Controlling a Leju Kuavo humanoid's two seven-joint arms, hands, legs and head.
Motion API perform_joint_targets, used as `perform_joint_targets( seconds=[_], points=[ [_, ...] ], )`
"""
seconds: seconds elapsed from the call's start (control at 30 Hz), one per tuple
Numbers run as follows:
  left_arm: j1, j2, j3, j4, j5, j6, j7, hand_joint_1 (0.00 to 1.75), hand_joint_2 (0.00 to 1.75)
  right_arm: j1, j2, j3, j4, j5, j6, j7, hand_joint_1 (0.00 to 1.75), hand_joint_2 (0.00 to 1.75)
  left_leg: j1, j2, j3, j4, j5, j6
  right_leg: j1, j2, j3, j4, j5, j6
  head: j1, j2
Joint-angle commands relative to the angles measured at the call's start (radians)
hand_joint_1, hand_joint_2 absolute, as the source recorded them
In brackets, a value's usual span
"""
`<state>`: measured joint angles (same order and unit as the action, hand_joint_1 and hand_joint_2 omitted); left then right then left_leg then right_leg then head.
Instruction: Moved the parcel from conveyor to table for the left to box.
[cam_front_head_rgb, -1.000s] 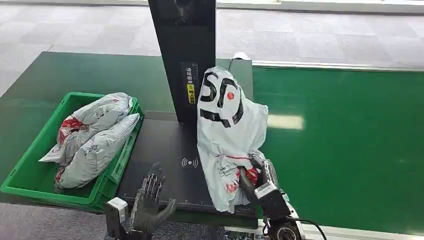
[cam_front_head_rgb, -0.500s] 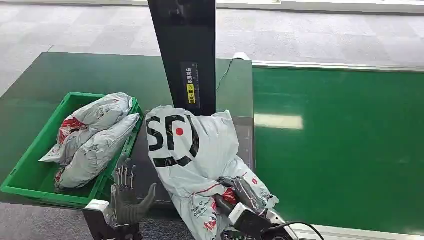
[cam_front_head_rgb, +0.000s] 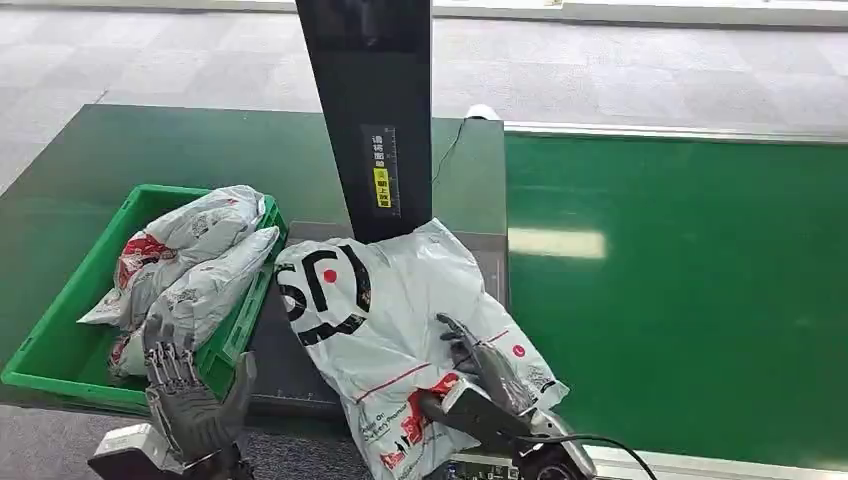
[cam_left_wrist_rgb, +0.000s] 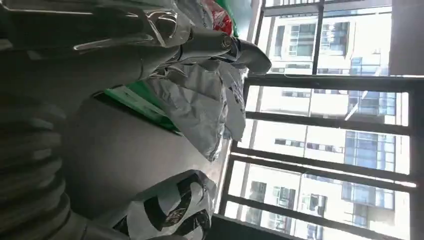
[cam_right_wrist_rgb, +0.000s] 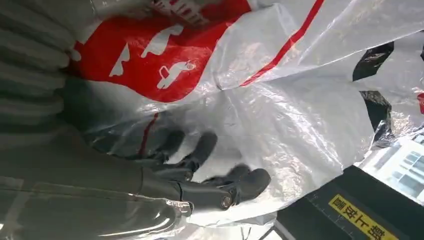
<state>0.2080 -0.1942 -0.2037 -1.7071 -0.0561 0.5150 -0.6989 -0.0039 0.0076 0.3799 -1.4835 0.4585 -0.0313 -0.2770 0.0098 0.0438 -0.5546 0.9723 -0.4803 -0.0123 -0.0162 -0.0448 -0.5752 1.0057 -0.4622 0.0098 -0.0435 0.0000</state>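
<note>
The white parcel (cam_front_head_rgb: 400, 320) with black lettering and red print lies flat on the black scanner plate (cam_front_head_rgb: 285, 370), its near end hanging over the front edge. My right hand (cam_front_head_rgb: 478, 362) rests on top of the parcel's near right part with its fingers (cam_right_wrist_rgb: 205, 146) stretched out over the plastic (cam_right_wrist_rgb: 300, 115). My left hand (cam_front_head_rgb: 190, 400) hovers with fingers apart and nothing in it, in front of the green crate (cam_front_head_rgb: 50, 345) and apart from the parcel. The left wrist view shows its thumb (cam_left_wrist_rgb: 235, 50) and the lettered parcel (cam_left_wrist_rgb: 170, 210) beyond.
The green crate holds two grey-white parcels (cam_front_head_rgb: 190, 270) at the left. A tall black scanner post (cam_front_head_rgb: 370, 110) rises right behind the parcel. The green conveyor belt (cam_front_head_rgb: 690, 290) stretches to the right. Grey floor lies beyond the table.
The parcel went from upright in my right hand to lying flat on the plate, shifted left. My right hand sank with it. My left hand moved left, toward the crate.
</note>
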Motion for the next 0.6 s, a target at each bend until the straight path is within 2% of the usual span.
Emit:
perform_joint_targets(
  seconds=[0.03,0.1,0.13,0.2,0.23,0.3,0.33,0.57,0.6],
  points=[
    [-0.021,0.078,-0.100,0.055,-0.013,-0.109,0.014,0.00,1.75,-0.046,0.015,-0.092,0.038,-0.205,0.028,-0.081,0.00,1.75,0.001,-0.003,0.001,-0.001,0.000,0.001,0.000,0.004,0.001,-0.002,0.001,-0.001,0.000,0.000],
    [-0.029,0.095,-0.132,0.081,-0.039,-0.145,0.024,0.00,1.75,-0.054,0.017,-0.108,0.036,-0.228,0.032,-0.089,0.00,1.75,0.000,-0.004,0.001,-0.001,0.001,0.001,0.000,0.003,0.001,-0.002,0.001,-0.001,0.000,0.000],
    [-0.043,0.132,-0.193,0.109,-0.132,-0.226,0.064,0.00,1.75,-0.066,0.030,-0.132,0.041,-0.287,0.045,-0.122,0.00,1.75,0.000,-0.003,0.001,-0.001,0.001,0.001,-0.001,0.001,0.001,-0.001,0.000,-0.001,0.000,0.000],
    [-0.052,0.145,-0.230,0.136,-0.164,-0.288,0.071,0.00,1.75,-0.078,0.033,-0.136,0.046,-0.304,0.055,-0.132,0.00,1.75,0.000,-0.003,0.001,-0.001,0.001,0.001,-0.001,0.002,0.001,-0.001,0.000,-0.001,0.000,0.000],
    [-0.071,0.165,-0.277,0.166,-0.266,-0.328,0.115,0.00,1.75,-0.082,0.036,-0.148,0.055,-0.350,0.079,-0.156,0.00,1.75,0.000,-0.004,0.001,-0.002,0.001,0.001,0.000,0.003,0.002,-0.002,0.001,-0.001,0.000,0.000],
    [-0.075,0.155,-0.291,0.189,-0.289,-0.338,0.119,0.00,1.75,-0.083,0.035,-0.153,0.063,-0.361,0.086,-0.163,0.00,1.75,0.000,-0.002,0.002,-0.001,0.001,0.000,-0.001,0.002,0.002,-0.001,0.000,-0.001,0.000,0.000],
    [-0.094,0.177,-0.331,0.212,-0.384,-0.359,0.165,0.00,1.75,-0.079,0.040,-0.164,0.062,-0.398,0.103,-0.185,0.00,1.75,0.000,-0.003,0.002,-0.002,0.001,0.001,0.000,0.002,0.002,-0.002,0.001,-0.001,0.000,0.000],
    [-0.094,0.170,-0.333,0.215,-0.390,-0.359,0.167,0.00,1.75,-0.074,0.036,-0.167,0.060,-0.403,0.106,-0.188,0.00,1.75,0.001,-0.003,0.002,-0.002,0.000,0.001,0.000,0.003,0.002,-0.002,0.000,-0.001,0.000,0.000],
    [-0.099,0.175,-0.343,0.225,-0.428,-0.394,0.200,0.00,1.75,-0.067,0.037,-0.173,0.047,-0.414,0.107,-0.205,0.00,1.75,0.000,-0.002,0.002,-0.001,0.000,0.001,0.000,0.002,0.002,-0.002,0.000,-0.001,0.000,0.000]
  ],
)
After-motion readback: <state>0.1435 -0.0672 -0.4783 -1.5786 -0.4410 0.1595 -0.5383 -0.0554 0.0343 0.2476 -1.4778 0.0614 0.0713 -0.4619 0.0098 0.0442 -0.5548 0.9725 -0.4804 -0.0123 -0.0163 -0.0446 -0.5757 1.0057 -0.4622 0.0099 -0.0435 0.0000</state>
